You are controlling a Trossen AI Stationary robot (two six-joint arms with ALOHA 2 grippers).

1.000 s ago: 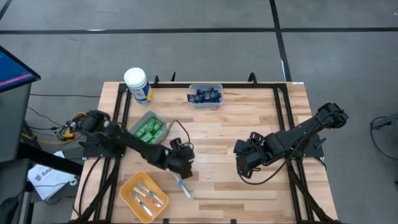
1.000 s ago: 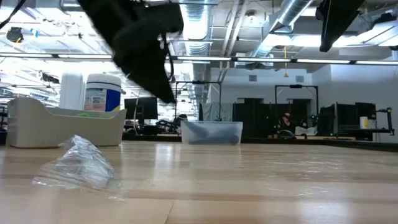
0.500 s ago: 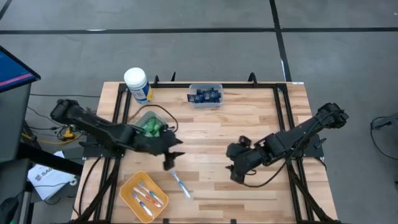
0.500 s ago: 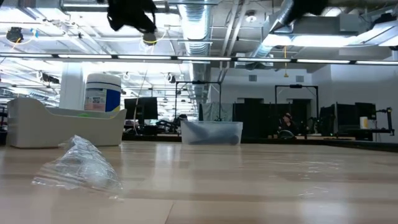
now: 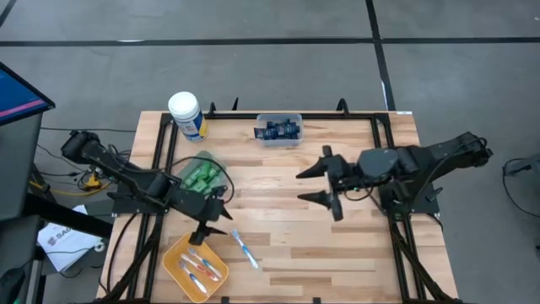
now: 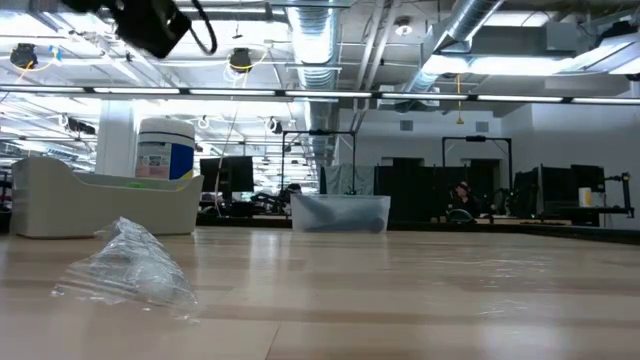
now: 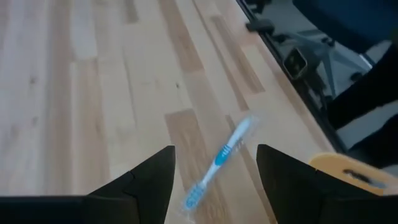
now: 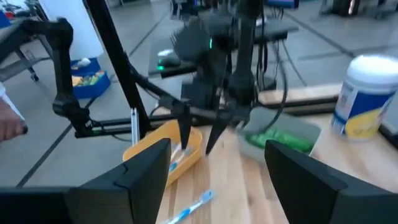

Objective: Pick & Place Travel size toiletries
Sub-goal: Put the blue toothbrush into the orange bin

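A white-blue toothbrush [image 5: 245,250] in a clear wrapper lies flat on the wooden table [image 5: 287,236]; it also shows in the left wrist view [image 7: 221,162]. My left gripper [image 5: 218,221] hangs open above the table to the toothbrush's left, between the grey bin and the yellow bin, with nothing between its fingers [image 7: 216,149]. My right gripper [image 5: 302,186] is open and raised over the table's middle right, pointing almost level toward the left arm [image 8: 217,144]. The yellow bin [image 5: 196,266] holds toothbrushes. The grey bin [image 5: 202,176] holds green bottles. The clear bin [image 5: 278,128] holds dark navy tubes.
A big white canister [image 5: 187,116] stands at the far left corner, beside the grey bin. Black frame rails [image 5: 164,143] run along the table's left, right and far edges. Bare wood lies between the two arms and along the near edge.
My left gripper has risen and drawn back from over the toothbrush toward the table's left edge, turning as it went. My right gripper has risen and tipped from pointing down to almost level, shifting toward the far edge. The toothbrush has stayed where it was.
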